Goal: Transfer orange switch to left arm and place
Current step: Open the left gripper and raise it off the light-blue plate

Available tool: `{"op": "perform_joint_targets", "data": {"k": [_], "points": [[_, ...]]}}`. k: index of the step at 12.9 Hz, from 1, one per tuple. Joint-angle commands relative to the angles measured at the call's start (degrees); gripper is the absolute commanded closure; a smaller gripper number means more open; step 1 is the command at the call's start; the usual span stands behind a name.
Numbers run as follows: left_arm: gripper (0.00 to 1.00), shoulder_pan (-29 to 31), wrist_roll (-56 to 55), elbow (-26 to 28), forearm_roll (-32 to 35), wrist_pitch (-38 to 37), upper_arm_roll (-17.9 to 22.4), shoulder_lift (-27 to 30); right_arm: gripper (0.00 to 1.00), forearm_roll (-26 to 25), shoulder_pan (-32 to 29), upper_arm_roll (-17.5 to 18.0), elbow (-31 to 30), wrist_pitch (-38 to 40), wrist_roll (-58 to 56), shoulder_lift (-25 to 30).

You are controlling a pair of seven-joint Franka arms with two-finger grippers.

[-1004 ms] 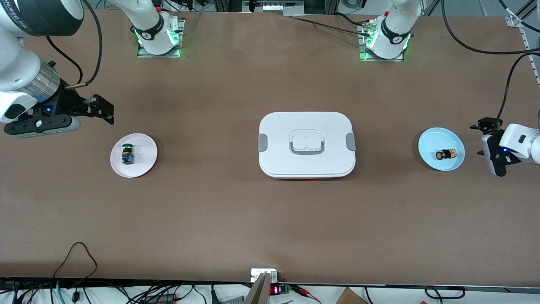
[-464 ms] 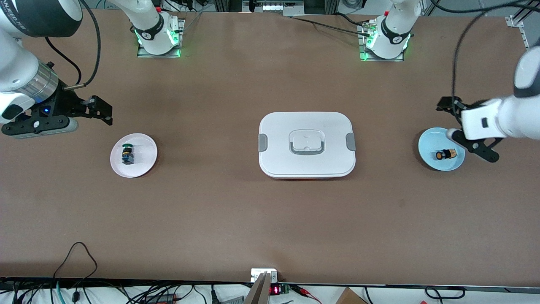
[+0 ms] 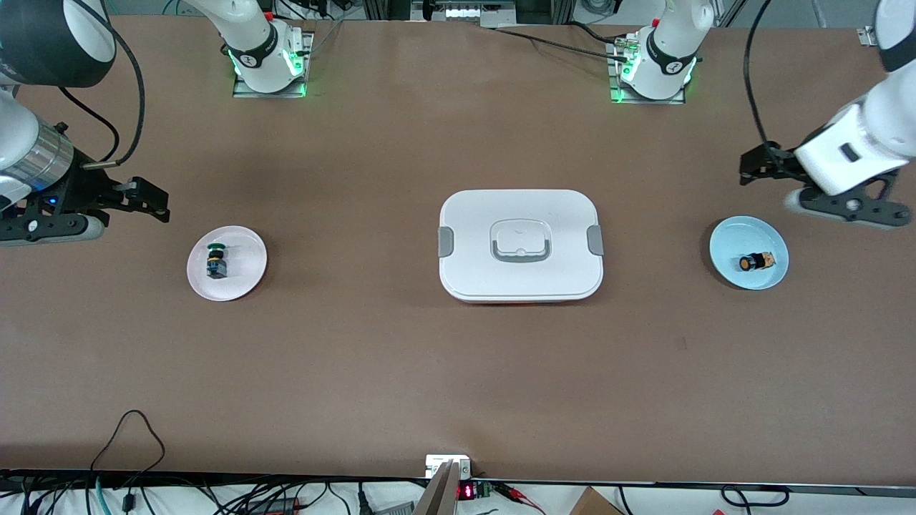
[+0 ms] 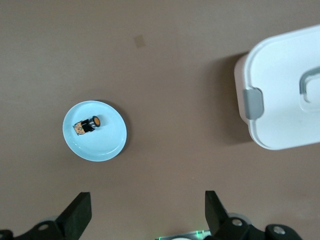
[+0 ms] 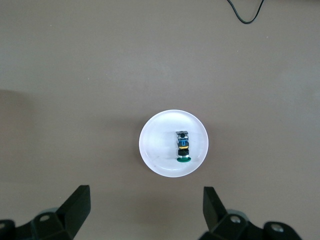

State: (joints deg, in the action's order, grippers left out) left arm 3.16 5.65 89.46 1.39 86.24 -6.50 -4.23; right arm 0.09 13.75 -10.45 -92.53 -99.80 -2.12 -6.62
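The orange switch [image 3: 756, 262] lies on its side on a light-blue plate [image 3: 730, 243] at the left arm's end of the table. In the left wrist view the orange switch [image 4: 88, 124] and its plate [image 4: 102, 144] show below the camera. My left gripper [image 3: 848, 207] hangs open and empty over bare table beside that plate; its fingertips [image 4: 80, 206] stand wide apart around the gripper's middle [image 4: 147, 215]. The white box [image 3: 472, 222] sits mid-table, and a corner of the box [image 4: 285, 100] shows in the left wrist view. My right gripper [image 3: 43, 225] hangs open and empty at the right arm's end of the table, seen close up as the right gripper [image 5: 145, 210].
A white plate [image 3: 245, 277] at the right arm's end carries a green-capped switch [image 3: 215, 261]; in the right wrist view the plate [image 5: 157, 150] and switch [image 5: 183, 147] lie below. A black cable loop [image 3: 132, 422] lies near the table's front edge.
My left arm swung from the table's end beside the blue plate across the plate's edge, then toward the bases. My right gripper drifted outward from the white plate. Both stayed open.
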Motion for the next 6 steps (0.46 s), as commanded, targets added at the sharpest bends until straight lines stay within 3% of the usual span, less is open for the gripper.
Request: {"op": "perform_joint_targets", "data": {"k": [1,3,6], "points": [[0.00,-9.55,-5.69,9.92,-1.74,8.39,11.38,6.33,0.00,0.69,0.14,0.43,0.25,-0.22,0.98,0.38],[0.00,-9.49,-12.39,11.53,-3.85,11.05,11.59,6.52,0.00,1.58,0.40,0.52,0.25,-0.22,0.63,0.38],[0.00,-8.44,-6.37,11.09,-0.62,11.23,9.32,6.52,0.00,1.58,0.67,0.69,0.16,-0.04,1.15,0.38]]}}
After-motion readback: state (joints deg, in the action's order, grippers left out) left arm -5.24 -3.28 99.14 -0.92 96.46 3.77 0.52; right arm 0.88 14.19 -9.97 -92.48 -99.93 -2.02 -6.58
